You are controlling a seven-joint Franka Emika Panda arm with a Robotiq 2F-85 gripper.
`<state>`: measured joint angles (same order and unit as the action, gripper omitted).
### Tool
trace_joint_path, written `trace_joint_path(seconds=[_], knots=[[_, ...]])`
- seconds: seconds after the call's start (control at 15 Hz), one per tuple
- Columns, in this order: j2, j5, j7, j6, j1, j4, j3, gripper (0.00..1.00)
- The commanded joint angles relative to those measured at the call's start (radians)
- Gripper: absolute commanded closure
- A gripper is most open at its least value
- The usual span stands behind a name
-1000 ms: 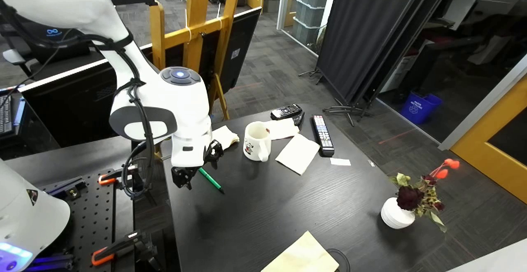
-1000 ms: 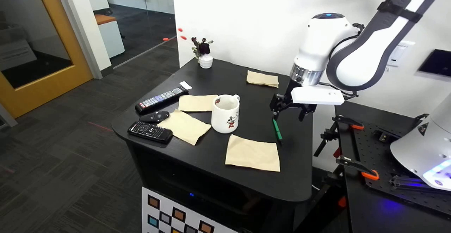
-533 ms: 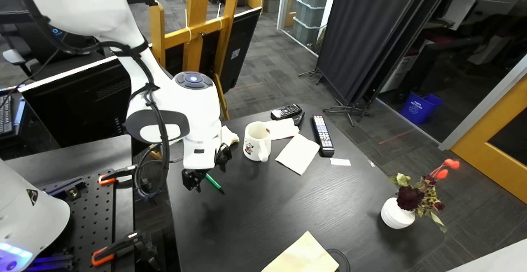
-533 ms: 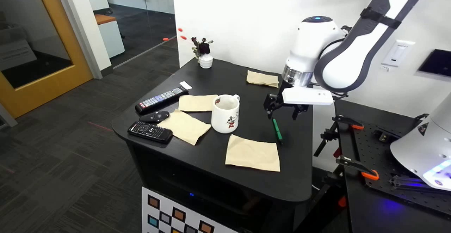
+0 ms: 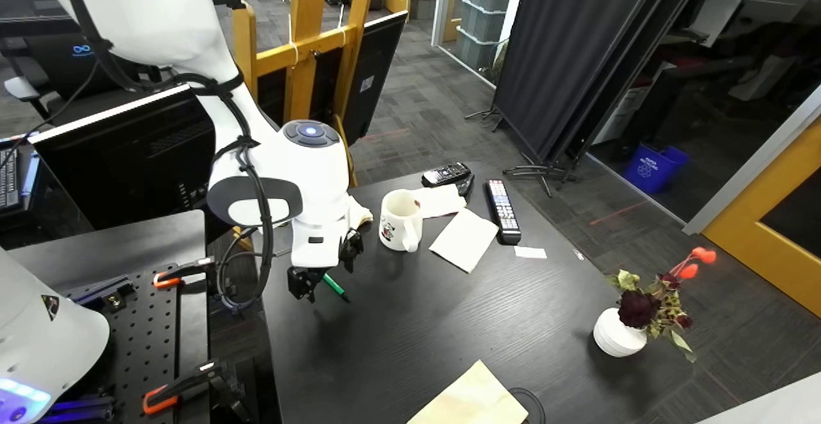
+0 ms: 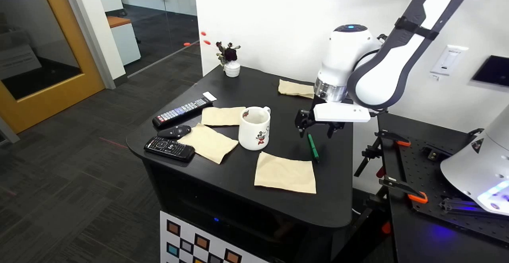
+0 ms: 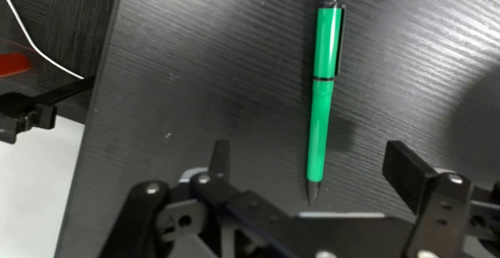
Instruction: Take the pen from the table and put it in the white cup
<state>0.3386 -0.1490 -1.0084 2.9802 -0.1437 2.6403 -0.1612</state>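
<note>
The green pen (image 5: pixel 337 289) lies flat on the dark table (image 5: pixel 385 347); in an exterior view its rear part is hidden behind the gripper. It also shows in an exterior view (image 6: pixel 313 147) and in the wrist view (image 7: pixel 321 113), dark tip pointing toward the gripper base. My gripper (image 6: pixel 316 135) is open and empty, above the table over the pen's tip end. In the wrist view the pen runs between the two spread fingers (image 7: pixel 307 146), touching neither. The white cup (image 6: pixel 250 135), a mug with a cartoon print, stands upright beside the pen, also in an exterior view (image 5: pixel 392 226).
Several paper napkins (image 6: pixel 285 173) lie around the cup. Remotes (image 6: pixel 169 148) sit at the table's far end from the arm. A white vase with flowers (image 5: pixel 619 334) stands near the table edge. The table edge (image 7: pixel 97 82) shows left in the wrist view.
The arm has moved farther out over the table and lower, toward the pen and cup. The gripper stays open. The pen and cup have not moved.
</note>
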Motion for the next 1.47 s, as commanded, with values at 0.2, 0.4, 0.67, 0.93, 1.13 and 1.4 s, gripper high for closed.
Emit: trace_joint_path(seconds=[0.2,0.4,0.67,0.93,1.13,1.4], knots=[[0.038,-0.03,-0.002,0.024,-0.015,-0.011,-0.004,0.04],[0.044,-0.028,-0.003,0.02,-0.02,-0.017,-0.009,0.32],[0.049,-0.03,-0.004,0.021,-0.025,-0.023,-0.01,0.64],[0.05,-0.028,-0.006,0.017,-0.034,-0.035,-0.013,0.93],[0.042,-0.016,-0.013,0.008,-0.054,-0.038,-0.031,0.99],[-0.019,0.032,-0.033,-0.001,-0.14,-0.002,-0.122,0.97]])
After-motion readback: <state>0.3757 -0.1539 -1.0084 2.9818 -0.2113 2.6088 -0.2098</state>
